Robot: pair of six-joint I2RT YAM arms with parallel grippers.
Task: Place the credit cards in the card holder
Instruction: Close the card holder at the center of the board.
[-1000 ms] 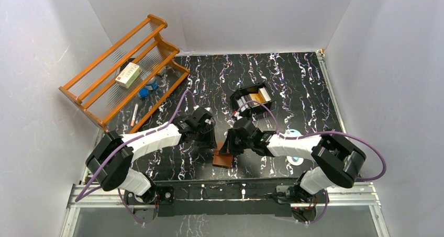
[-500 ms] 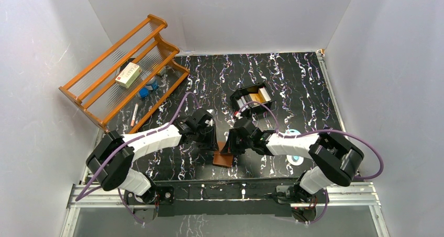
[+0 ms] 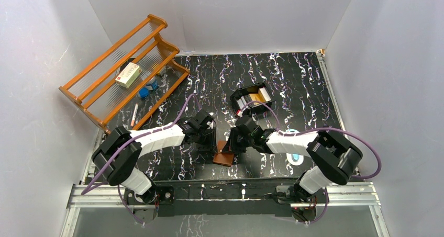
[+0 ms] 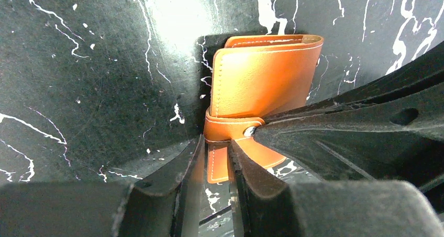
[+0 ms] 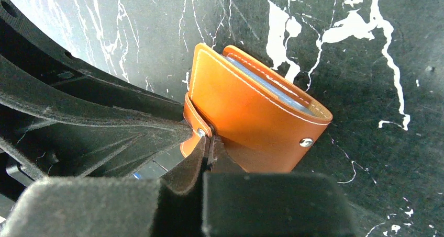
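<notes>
The card holder, brown leather and folded, lies near the table's front between both grippers. Its strap end sits between the narrow-set fingers of my left gripper, which pinch it. My right gripper is shut, its tips pressed against the strap beside the round snap. Pale blue sleeves show at the holder's top edge. The credit cards, orange-gold and white, stand in a black tray behind the grippers.
A wooden rack leans at the back left with a white packet on it. A pen lies beside the rack. A pale blue round thing sits under the right arm. White walls close in the back and both sides.
My left arm has shifted a little toward the card holder and its fingers have narrowed slightly on the strap. The right gripper stays shut in the same spot.
</notes>
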